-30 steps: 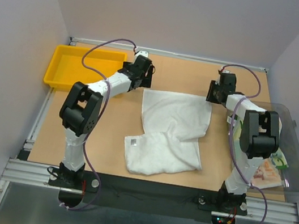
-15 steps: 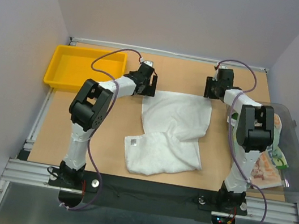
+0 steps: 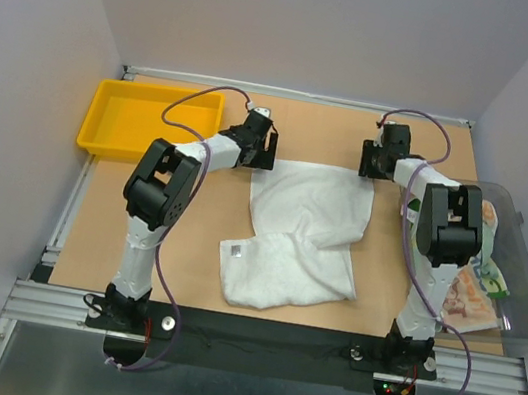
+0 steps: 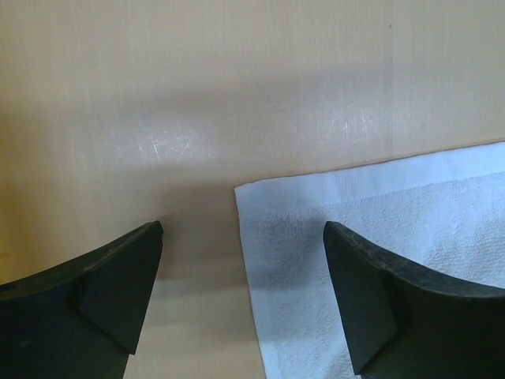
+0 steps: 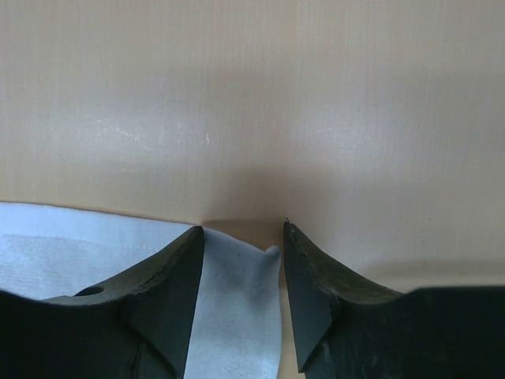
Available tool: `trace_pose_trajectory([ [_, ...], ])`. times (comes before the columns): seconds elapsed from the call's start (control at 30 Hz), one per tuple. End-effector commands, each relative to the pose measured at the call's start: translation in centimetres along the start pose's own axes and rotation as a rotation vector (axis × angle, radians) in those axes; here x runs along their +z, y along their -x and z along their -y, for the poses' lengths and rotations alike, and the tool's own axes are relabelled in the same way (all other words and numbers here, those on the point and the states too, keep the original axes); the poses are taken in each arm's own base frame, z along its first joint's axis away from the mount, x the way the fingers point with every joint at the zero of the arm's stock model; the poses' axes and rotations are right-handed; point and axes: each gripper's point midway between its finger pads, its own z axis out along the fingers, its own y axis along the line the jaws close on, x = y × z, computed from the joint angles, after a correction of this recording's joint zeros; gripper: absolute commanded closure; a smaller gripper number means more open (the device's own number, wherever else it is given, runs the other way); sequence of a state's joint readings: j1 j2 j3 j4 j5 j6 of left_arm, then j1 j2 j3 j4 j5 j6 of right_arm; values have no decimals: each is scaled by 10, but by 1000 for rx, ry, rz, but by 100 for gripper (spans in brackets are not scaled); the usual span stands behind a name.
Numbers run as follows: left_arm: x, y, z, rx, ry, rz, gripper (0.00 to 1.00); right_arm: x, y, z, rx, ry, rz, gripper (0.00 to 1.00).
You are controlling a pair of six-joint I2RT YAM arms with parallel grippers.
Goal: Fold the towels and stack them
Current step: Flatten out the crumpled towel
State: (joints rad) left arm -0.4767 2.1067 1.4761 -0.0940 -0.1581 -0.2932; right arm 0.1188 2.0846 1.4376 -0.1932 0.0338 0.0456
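Step in hand: taking hold of the two far corners of the white towel [image 3: 298,234], which lies spread mid-table with its far half flat and its near half rumpled and partly doubled over. The left gripper [image 3: 264,147] stands at the towel's far-left corner and the right gripper [image 3: 373,162] at its far-right corner. The top view fixes these positions but does not resolve the jaws. The left wrist view does: jaws released and wide apart, one finger over bare table beside the towel, the other over the cloth, the corner between them and ungrasped. The right wrist view shows a narrower gap with the corner slightly puckered between the fingers, and no clamp is evident. Judgement: both jaws must close on their corners before the far edge can be lifted and carried toward the near edge. Only the top view shows the clear bin [image 3: 520,301] right of the towel, holding printed cloths [image 3: 475,299], and the yellow tray [image 3: 104,120] well off to its left.
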Motion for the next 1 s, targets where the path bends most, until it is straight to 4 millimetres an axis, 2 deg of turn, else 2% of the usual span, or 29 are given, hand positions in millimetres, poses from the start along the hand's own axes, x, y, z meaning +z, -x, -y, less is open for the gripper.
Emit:
trace_pose_trajectory([
  [0.0,6,-22,5,-19,-13,-70,12,2,-39,0,7,-3,-111,51],
  [0.13,9,-36,9,0,4,-109,23,3,-50,1,10,-5,-137,54],
  [0.23,10,-49,10,26,36,-138,24,2,-56,-1,7,-1,-152,56],
  [0.27,11,-55,10,35,47,-154,24,1,-58,-1,7,1,-156,59],
  [0.37,11,-61,10,42,65,-167,25,1,-65,-5,4,7,-171,62],
  [0.4,12,-62,10,41,67,-170,26,0,-66,-6,2,15,-172,63],
  [0.47,11,-65,9,44,72,-173,32,0,-69,-7,2,20,-179,70],
  [0.5,11,-65,9,45,73,-175,39,0,-69,-8,2,22,-179,74],
  [0.57,11,-67,9,49,73,-177,47,-1,-67,-8,2,22,-173,83],
  [0.67,12,-64,8,60,82,-168,71,-4,-60,-9,9,24,-159,90],
  [0.7,12,-62,8,68,81,-164,86,-5,-57,-9,13,23,-150,91],
  [0.73,12,-58,10,74,77,-156,95,-6,-53,-10,12,25,-141,93],
  [0.77,13,-58,9,80,78,-157,100,-6,-50,-10,13,26,-135,98],
  [0.9,14,-45,6,109,82,-132,100,-11,-32,-11,21,25,-95,99],
  [0.93,12,-37,6,118,82,-114,100,-12,-28,-11,18,24,-86,99],
  [0.97,6,-22,5,115,84,-73,100,-16,-14,-11,19,26,-54,99],
])
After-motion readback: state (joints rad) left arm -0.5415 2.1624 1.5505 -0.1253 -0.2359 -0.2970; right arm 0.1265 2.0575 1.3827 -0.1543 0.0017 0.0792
